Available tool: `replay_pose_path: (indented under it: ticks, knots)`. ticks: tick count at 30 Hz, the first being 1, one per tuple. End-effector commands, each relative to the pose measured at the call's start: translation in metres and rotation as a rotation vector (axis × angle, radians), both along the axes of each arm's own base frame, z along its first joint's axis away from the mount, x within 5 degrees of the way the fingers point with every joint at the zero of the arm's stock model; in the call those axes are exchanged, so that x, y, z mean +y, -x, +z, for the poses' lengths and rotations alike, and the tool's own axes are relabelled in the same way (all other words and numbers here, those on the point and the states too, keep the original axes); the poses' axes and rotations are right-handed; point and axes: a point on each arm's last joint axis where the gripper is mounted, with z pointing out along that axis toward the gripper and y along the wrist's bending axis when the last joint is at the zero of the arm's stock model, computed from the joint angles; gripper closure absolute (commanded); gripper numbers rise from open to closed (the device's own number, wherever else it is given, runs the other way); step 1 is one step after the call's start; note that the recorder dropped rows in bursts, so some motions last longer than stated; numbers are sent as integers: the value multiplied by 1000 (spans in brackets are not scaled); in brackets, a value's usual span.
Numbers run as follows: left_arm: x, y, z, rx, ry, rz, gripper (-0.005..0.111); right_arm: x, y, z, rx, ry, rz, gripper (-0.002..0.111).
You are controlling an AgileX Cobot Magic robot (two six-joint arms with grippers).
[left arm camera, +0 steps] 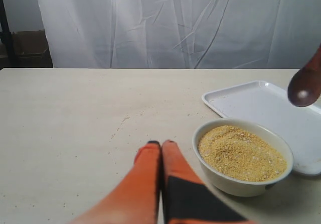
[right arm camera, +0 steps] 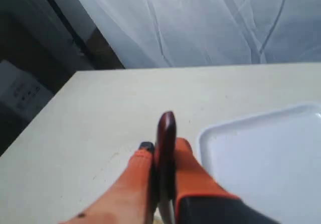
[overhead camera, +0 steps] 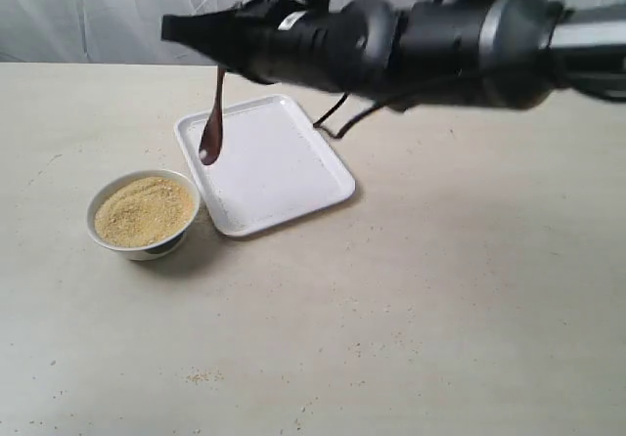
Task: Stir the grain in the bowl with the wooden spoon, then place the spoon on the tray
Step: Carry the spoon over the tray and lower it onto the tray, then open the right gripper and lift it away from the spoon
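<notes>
The white bowl (overhead camera: 143, 213) holds a mound of yellow-tan grain (overhead camera: 143, 210) and stands just left of the white tray (overhead camera: 264, 162). My right gripper (right arm camera: 163, 146) is shut on the handle of the dark wooden spoon (overhead camera: 212, 123), which hangs scoop-down over the tray's left edge, up and to the right of the bowl. In the exterior view the gripper itself (overhead camera: 210, 35) is black and reaches across from the right. My left gripper (left arm camera: 161, 144) is shut and empty, held well above the table beside the bowl (left arm camera: 243, 158). The spoon's scoop (left arm camera: 303, 86) shows above the tray (left arm camera: 261, 103).
Loose grains (overhead camera: 203, 375) lie scattered on the beige table near its front. A white curtain (left arm camera: 170, 23) hangs behind the table's far edge. The right arm (overhead camera: 440, 45) spans the upper part of the exterior view.
</notes>
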Motion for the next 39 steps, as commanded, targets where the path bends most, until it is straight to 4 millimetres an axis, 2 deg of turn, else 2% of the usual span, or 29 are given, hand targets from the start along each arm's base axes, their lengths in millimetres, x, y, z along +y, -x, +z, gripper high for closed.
replay_pose_path:
  ticks: [1, 2, 5, 8, 11, 12, 13, 15, 19, 23, 25, 30, 33, 34, 36, 39]
  knots:
    - [0, 0, -1, -6, 0, 4, 107, -38, -41, 39, 205, 87, 164, 108]
    - [0, 0, -1, -6, 0, 4, 107, -47, -57, 47, 265, 127, 225, 108]
    - [0, 0, -1, -6, 0, 4, 107, -51, -78, 42, 370, 201, 325, 108]
    - [0, 0, -1, -6, 0, 4, 107, -46, -103, -3, 467, 331, 365, 108]
    - [0, 0, -1, -6, 0, 4, 107, -39, -122, -47, 530, 357, 342, 108]
    - [0, 0, -1, -6, 0, 4, 107, -37, -125, -56, 536, 363, 342, 107]
    - [0, 0, -1, -6, 0, 4, 107, -35, -132, -69, 533, 367, 329, 105]
    - [0, 0, -1, -6, 0, 4, 107, -32, -136, -82, 535, 355, 313, 98]
    - [0, 0, -1, -6, 0, 4, 107, -29, -141, -95, 530, 340, 281, 77]
    - [0, 0, -1, -6, 0, 4, 107, -31, -144, -90, 518, 313, 232, 50]
    - [0, 0, -1, -6, 0, 4, 107, -35, -147, -82, 513, 301, 177, 43]
    - [0, 0, -1, -6, 0, 4, 107, -49, -145, -47, 460, 383, 84, 43]
    - [0, 0, -1, -6, 0, 4, 107, -60, -136, -21, 449, 483, 78, 44]
    - [0, 0, -1, -6, 0, 4, 107, -64, -131, -15, 466, 519, 83, 47]
    - [0, 0, -1, -6, 0, 4, 107, -73, -119, -1, 522, 586, 94, 63]
    - [0, 0, -1, -6, 0, 4, 107, -81, -109, 12, 561, 643, 96, 105]
